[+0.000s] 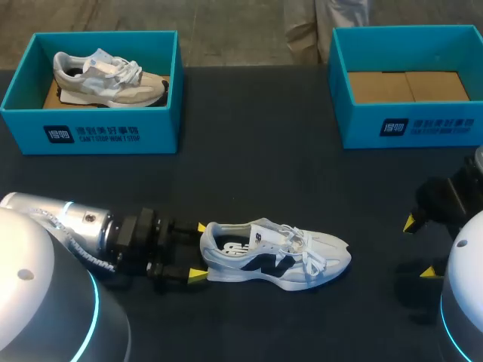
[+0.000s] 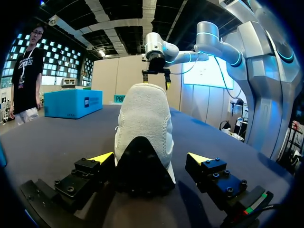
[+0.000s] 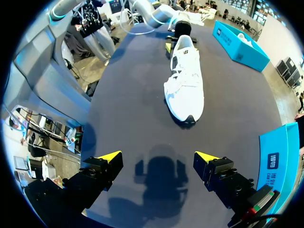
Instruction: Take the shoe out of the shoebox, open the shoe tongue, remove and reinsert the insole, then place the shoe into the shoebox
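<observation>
Dark table (image 1: 249, 181) — shoe (image 1: 273, 260) between left jaws.

shoe (image 1: 275, 256): white, navy logo, upright on desk, toe right | right box (image 1: 423, 124): teal, open | left box (image 1: 90, 134): teal, holds beige shoe (image 1: 109, 78)

Soft, even light falls from above on the dark table (image 1: 249, 113); the white shoe (image 1: 275, 256) stands out brightest, with no glare; a faint, soft-edged shadow hugs its near side; thin cyan rings glow on the left arm (image 1: 68, 226) and right arm (image 1: 464, 302), well to either side of the shoe; in the left wrist view its heel sits in shade under a lit upper; the right gripper (image 3: 158, 155) casts a dim shadow on the table short of the shoe's toe.
</observation>
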Tool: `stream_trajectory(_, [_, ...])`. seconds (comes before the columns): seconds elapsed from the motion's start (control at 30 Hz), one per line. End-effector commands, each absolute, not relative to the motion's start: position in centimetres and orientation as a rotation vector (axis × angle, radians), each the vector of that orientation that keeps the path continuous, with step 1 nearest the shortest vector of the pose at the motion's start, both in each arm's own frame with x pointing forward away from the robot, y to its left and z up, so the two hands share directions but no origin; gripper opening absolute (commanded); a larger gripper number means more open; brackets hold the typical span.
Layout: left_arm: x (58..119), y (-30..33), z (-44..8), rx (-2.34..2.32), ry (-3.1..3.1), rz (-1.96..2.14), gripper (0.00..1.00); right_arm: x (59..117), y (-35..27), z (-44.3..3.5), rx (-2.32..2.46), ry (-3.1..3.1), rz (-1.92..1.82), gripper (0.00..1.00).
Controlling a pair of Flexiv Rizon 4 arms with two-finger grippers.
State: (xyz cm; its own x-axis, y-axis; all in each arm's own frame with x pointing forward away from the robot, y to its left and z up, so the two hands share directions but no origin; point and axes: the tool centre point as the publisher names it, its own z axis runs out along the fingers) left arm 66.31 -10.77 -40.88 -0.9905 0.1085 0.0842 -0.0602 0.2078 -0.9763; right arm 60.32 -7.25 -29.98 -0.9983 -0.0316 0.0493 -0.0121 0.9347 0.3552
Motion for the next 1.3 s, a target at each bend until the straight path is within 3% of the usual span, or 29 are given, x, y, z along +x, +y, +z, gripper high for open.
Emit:
stream_trajectory(0.03, [66.5, -11.7, -41.3, -0.048, -2.326, 1.899, 1.0, 60.2, -7.2, -30.0, 0.034, -3.04, -0.554, 1.0])
stream_trajectory(1.3, [66.4, -15.7, -42.3, -0.048, -2.291, 1.889, 1.0, 60.2, -7.2, -30.0, 0.034, -3.04, -0.554, 1.0])
